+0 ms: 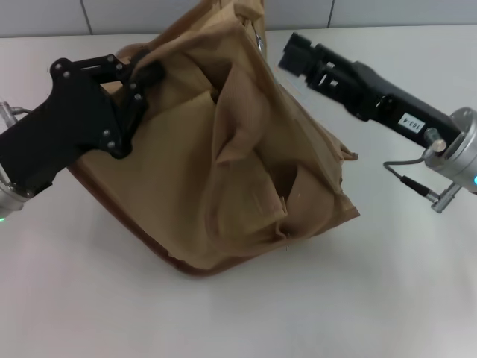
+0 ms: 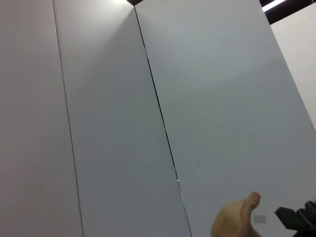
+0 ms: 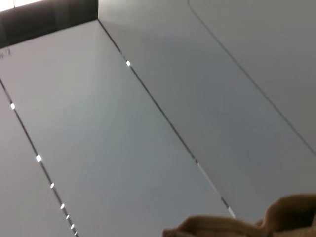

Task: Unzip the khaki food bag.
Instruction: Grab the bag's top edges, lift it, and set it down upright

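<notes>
The bag [image 1: 246,164] is soft, wrinkly tan cloth. The table [image 1: 387,298] looks smooth and matt white. Both grippers look like matt black plastic.

The left gripper [image 1: 141,74] reaches in from nine o'clock, its arm angled up toward one o'clock, fingers [image 1: 149,72] pinched together. The right gripper [image 1: 292,51] enters from three o'clock, its black forearm pointing toward ten o'clock.

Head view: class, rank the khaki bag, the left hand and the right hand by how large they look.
1. khaki food bag, largest by far.
2. left hand and right hand: too alike to rank, and nearness differs.
</notes>
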{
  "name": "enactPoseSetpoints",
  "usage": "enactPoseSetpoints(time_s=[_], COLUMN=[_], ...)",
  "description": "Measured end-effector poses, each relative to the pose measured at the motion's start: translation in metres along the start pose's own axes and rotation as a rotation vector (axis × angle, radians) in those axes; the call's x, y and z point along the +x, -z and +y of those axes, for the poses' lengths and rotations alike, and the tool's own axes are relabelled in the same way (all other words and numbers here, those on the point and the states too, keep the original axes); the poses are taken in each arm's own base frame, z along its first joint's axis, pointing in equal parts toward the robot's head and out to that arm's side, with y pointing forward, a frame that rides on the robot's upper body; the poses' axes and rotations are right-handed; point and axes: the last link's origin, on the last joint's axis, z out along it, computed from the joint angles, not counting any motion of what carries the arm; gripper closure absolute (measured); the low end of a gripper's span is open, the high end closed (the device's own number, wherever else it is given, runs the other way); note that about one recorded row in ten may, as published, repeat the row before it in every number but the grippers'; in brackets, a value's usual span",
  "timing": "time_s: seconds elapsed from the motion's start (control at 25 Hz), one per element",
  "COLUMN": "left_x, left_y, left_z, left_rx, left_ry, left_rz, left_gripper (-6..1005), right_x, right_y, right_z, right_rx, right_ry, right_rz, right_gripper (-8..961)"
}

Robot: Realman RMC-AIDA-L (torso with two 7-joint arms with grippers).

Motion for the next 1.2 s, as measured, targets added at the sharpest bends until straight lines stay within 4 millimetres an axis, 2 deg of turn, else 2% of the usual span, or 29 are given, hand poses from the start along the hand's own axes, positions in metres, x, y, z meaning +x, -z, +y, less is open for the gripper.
enactPoseSetpoints(time_s=[0.24,0.6,0.8,1.2], left_x=[-0.002,-0.002,-0.003,-0.007], left_y=[0.000,-0.002,-0.004,-0.007], left_z=[0.004,0.003,0.003,0.010], left_rx=[-0.002,-0.001,-0.006,-0.029], left_ry=[-0.012,-0.014,-0.012,-0.007], left_rz=[0.005,0.005,0.003,-0.007], left_gripper=[939,939,939,939], right_x=[-0.003,0.003,0.010,0.018], right_y=[0.005,0.005,0.005,-0.001], right_z=[-0.005,-0.006,-0.005,-0.006], right_rx=[0.048,0.063,0.064,0.077], right_ry=[-0.057,-0.070,-0.069,-0.086], right_rz=[-0.040,-0.012,0.004,0.016], right_gripper=[205,257,441,441])
